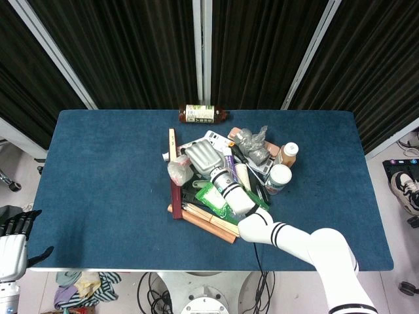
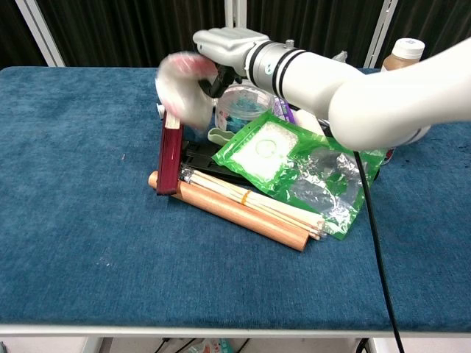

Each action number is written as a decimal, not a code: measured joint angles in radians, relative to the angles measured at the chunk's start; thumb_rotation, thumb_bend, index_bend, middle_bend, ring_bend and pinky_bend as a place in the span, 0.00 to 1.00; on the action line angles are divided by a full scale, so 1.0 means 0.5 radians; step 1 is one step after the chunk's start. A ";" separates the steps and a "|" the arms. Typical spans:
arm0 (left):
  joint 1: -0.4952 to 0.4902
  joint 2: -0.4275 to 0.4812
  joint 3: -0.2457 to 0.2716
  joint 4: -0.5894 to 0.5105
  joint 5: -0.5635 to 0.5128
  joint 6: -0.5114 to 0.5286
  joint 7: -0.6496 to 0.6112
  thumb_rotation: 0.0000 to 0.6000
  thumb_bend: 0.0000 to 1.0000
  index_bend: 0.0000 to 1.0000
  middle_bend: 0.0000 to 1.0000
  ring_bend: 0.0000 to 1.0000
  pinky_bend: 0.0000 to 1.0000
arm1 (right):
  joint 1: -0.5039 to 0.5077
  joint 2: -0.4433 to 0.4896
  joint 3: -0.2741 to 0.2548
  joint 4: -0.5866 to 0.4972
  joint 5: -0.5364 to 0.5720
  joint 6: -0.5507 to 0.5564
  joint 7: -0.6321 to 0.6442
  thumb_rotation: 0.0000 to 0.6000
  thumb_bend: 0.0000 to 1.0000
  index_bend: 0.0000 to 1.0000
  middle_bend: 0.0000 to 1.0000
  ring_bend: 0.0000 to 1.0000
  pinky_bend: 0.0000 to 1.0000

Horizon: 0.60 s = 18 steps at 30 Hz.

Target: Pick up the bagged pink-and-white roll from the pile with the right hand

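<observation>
The left hand [image 1: 13,237] waits off the tabletop's [image 1: 98,170] front left corner, fingers apart, holding nothing; the left half of the blue tabletop is bare cloth with lots of room; the bagged pink-and-white roll [image 2: 182,92] is a round, blurry bundle in a clear bag, lifted just above the top of the dark red book [image 2: 170,156] at the pile's left side; the right hand [image 2: 221,50] has its fingers closed around the roll's bag; under the arm lie the green packet [image 2: 265,151], the wooden sticks [image 2: 250,209] and a clear cup [image 2: 241,107]; a brown bottle [image 1: 202,114] lies alone at the tabletop's back edge; a white-capped bottle [image 1: 287,154] stands on the pile's right side.
</observation>
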 measured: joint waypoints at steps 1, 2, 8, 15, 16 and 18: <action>0.000 -0.001 0.000 0.001 0.004 0.002 0.000 1.00 0.09 0.18 0.20 0.16 0.19 | -0.022 0.013 -0.011 -0.024 -0.050 0.053 0.077 1.00 0.58 0.78 0.60 0.52 0.71; 0.000 -0.002 0.000 0.000 0.011 0.005 0.002 1.00 0.09 0.18 0.20 0.16 0.19 | -0.047 0.030 -0.025 -0.055 -0.102 0.112 0.158 1.00 0.58 0.78 0.59 0.52 0.71; -0.009 -0.004 -0.001 -0.027 0.052 0.019 0.038 1.00 0.09 0.18 0.20 0.16 0.19 | -0.265 0.243 -0.147 -0.450 -0.449 0.570 0.583 1.00 0.54 0.78 0.59 0.51 0.71; -0.016 -0.002 0.002 -0.074 0.081 0.024 0.093 1.00 0.09 0.18 0.20 0.16 0.19 | -0.534 0.553 -0.331 -0.994 -0.792 0.951 0.758 1.00 0.54 0.77 0.59 0.51 0.71; -0.016 0.000 0.002 -0.079 0.083 0.025 0.100 1.00 0.09 0.18 0.20 0.16 0.19 | -0.566 0.586 -0.353 -1.040 -0.829 0.986 0.768 1.00 0.54 0.77 0.59 0.51 0.71; -0.017 0.004 0.002 -0.092 0.088 0.025 0.113 1.00 0.09 0.18 0.20 0.16 0.19 | -0.623 0.638 -0.388 -1.114 -0.884 1.041 0.773 1.00 0.54 0.77 0.59 0.51 0.71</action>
